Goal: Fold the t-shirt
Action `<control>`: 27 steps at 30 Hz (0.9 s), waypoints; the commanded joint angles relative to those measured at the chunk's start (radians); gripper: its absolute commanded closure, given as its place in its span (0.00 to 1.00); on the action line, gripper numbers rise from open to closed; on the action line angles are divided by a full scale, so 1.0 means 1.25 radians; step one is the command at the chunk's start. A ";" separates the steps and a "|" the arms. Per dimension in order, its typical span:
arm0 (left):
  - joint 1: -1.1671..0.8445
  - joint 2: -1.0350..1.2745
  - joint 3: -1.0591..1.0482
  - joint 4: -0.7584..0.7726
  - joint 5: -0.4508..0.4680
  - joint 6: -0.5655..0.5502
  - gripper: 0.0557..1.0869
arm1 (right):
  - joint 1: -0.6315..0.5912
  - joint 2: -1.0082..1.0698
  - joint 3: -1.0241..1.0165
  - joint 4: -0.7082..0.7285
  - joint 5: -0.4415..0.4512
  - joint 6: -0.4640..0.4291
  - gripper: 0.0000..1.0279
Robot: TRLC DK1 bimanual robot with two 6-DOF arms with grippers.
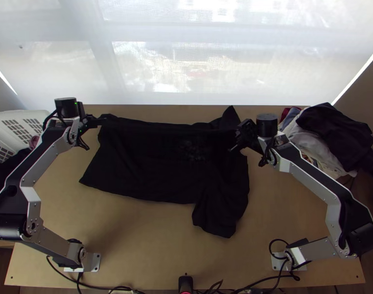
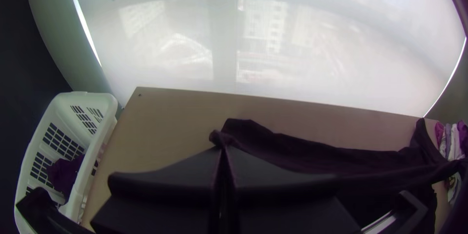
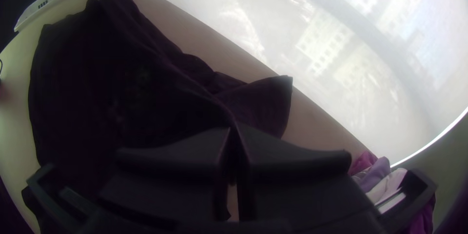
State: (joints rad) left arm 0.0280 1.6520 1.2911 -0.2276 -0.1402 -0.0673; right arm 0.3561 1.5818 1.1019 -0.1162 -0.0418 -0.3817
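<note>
Our left gripper (image 1: 101, 119) at upper left, our right gripper (image 1: 239, 137) right of centre, each pointing inward, both clenched on the black shirt (image 1: 152, 164), a fold drawn taut between us, the rest rumpled across mid-frame.

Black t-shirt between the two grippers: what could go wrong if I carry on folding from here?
The left gripper seems to pinch only a small tip of the t-shirt, so a hard pull might slip it free.

The rumpled flap jutting toward the table's near edge could get folded in crooked.

The right gripper is near the clothes pile; swinging outward might snag it.
</note>
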 commanded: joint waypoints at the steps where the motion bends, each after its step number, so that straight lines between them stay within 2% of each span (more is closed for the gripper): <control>1: -0.006 -0.040 -0.104 0.025 0.000 -0.004 0.97 | 0.011 -0.015 -0.056 0.000 0.002 -0.001 0.97; 11: -0.021 -0.074 -0.224 0.079 0.000 -0.009 0.97 | 0.043 -0.016 -0.144 0.000 0.003 0.002 0.96; 13: -0.021 -0.072 -0.235 0.084 0.000 -0.009 0.97 | 0.044 -0.019 -0.149 0.000 0.003 0.011 0.77; 14: -0.021 -0.071 -0.238 0.084 0.002 -0.009 0.92 | 0.044 -0.021 -0.150 0.000 0.003 0.014 0.65; 15: -0.022 -0.075 -0.241 0.083 0.002 -0.011 0.82 | 0.044 -0.022 -0.151 0.000 0.003 0.018 0.52; 17: -0.024 -0.087 -0.243 0.083 0.002 -0.023 0.77 | 0.043 -0.026 -0.148 0.000 0.005 0.029 0.25; 18: -0.025 -0.094 -0.241 0.083 0.002 -0.032 0.71 | 0.043 -0.030 -0.145 -0.002 0.005 0.037 0.14; 19: -0.026 -0.104 -0.239 0.074 0.002 -0.042 0.68 | 0.044 -0.037 -0.144 -0.004 0.006 0.039 0.07; 21: -0.029 -0.124 -0.232 0.059 0.002 -0.049 0.67 | 0.045 -0.053 -0.138 -0.009 0.006 0.053 0.04; 27: -0.035 -0.184 -0.164 -0.122 0.002 -0.071 0.50 | 0.046 -0.111 -0.130 -0.047 0.006 0.075 0.05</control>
State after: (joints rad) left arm -0.0093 1.4906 1.0271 -0.2070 -0.1394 -0.1326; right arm 0.4107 1.5066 0.9337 -0.1390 -0.0345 -0.3176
